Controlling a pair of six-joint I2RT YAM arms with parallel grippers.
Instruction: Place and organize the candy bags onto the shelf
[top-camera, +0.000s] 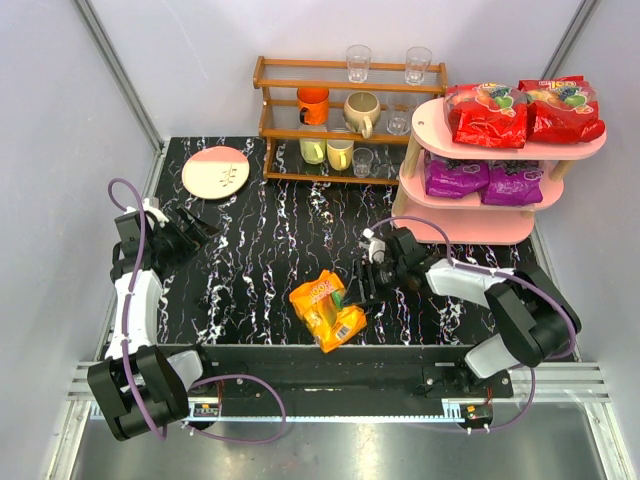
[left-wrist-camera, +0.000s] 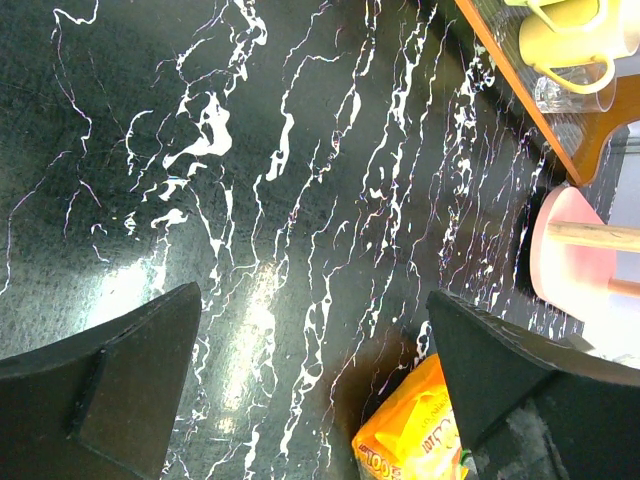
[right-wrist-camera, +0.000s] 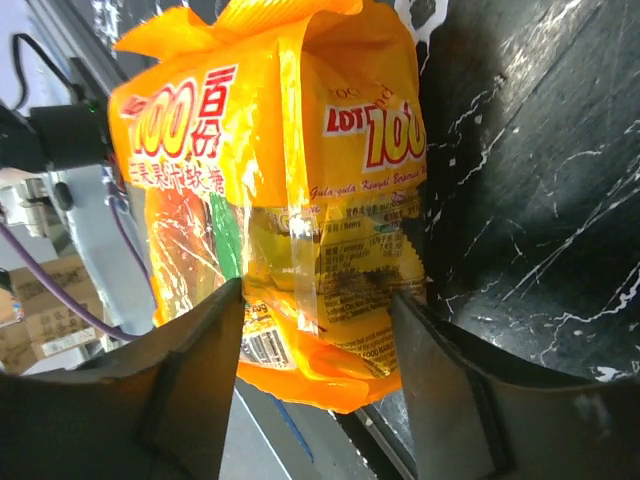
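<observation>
The orange candy bag (top-camera: 325, 308) sits crumpled on the black marble table near its front edge. My right gripper (top-camera: 358, 283) is closing on the bag's right end. In the right wrist view its fingers (right-wrist-camera: 318, 295) press both sides of the buckled bag (right-wrist-camera: 280, 150). The pink shelf (top-camera: 500, 230) stands at the back right. Two red bags (top-camera: 487, 112) (top-camera: 562, 108) lie on its top tier and two purple bags (top-camera: 457, 178) (top-camera: 514, 184) on the middle tier. My left gripper (top-camera: 190, 232) is open and empty at the left; its wrist view (left-wrist-camera: 312, 295) shows the orange bag (left-wrist-camera: 420, 430) at the lower right.
A brown wooden rack (top-camera: 300, 135) of cups and glasses stands at the back centre, also in the left wrist view (left-wrist-camera: 510, 70). A pink and cream plate (top-camera: 215, 171) lies at the back left. The shelf's bottom board (left-wrist-camera: 570, 260) shows in the left wrist view.
</observation>
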